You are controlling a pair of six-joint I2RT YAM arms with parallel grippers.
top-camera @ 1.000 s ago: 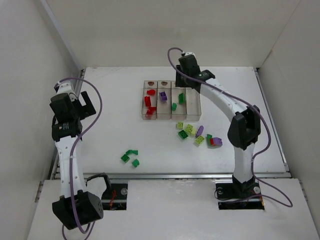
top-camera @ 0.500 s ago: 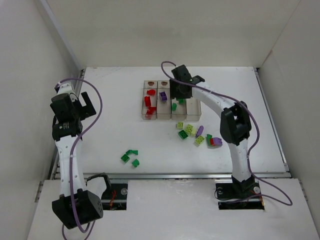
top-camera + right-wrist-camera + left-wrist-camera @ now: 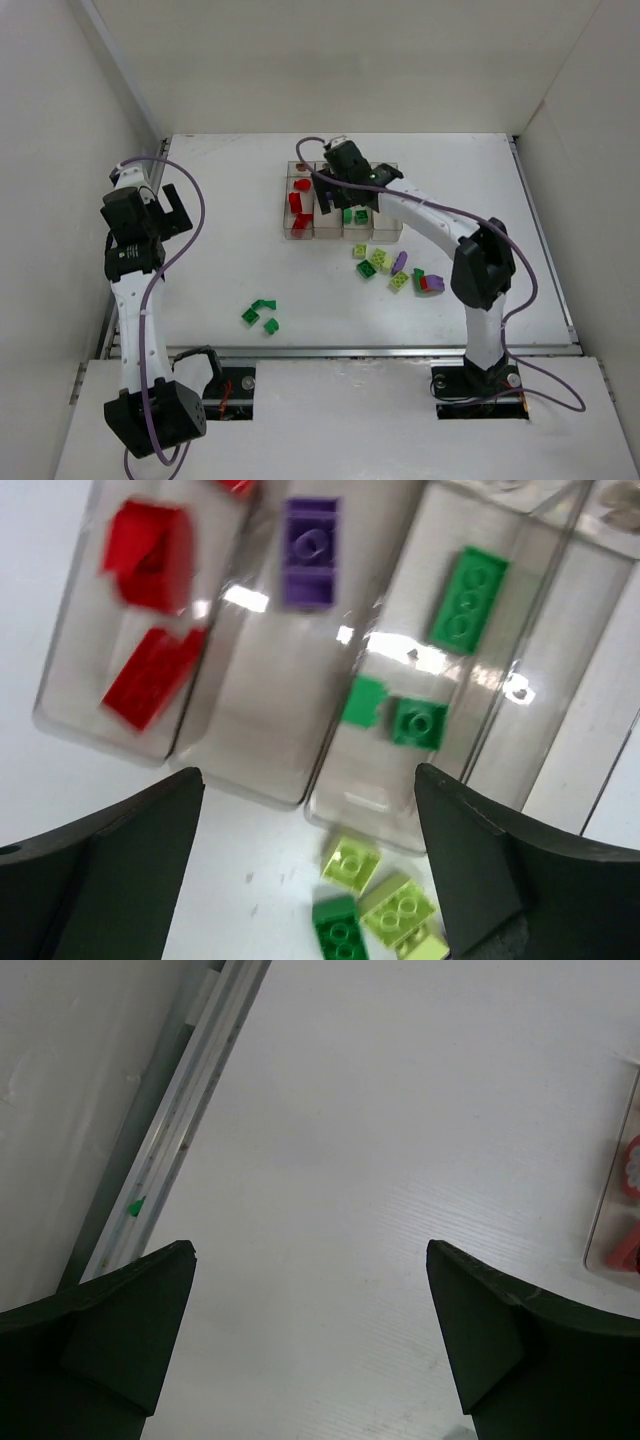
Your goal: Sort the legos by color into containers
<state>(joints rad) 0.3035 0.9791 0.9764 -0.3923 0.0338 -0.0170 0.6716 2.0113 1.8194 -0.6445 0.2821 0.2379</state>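
Green legos (image 3: 466, 598) lie inside one clear container (image 3: 368, 780).

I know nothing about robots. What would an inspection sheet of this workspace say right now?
Surface: white table, flat, no spills seen.
Job's things: four joined clear smoky plastic bins. The first holds red toy bricks, the second one purple brick, the third three dark green bricks; the fourth is only partly seen. Loose mixed-colour bricks lie just in front of the bins, and three green loose bricks lie near the front edge.
Clutter: nothing seen.
Grippers: left gripper open, empty, over bare table. Right gripper open, empty, above the bins.
Cables: purple cables loop along both arms.
Surroundings: white walls on three sides.
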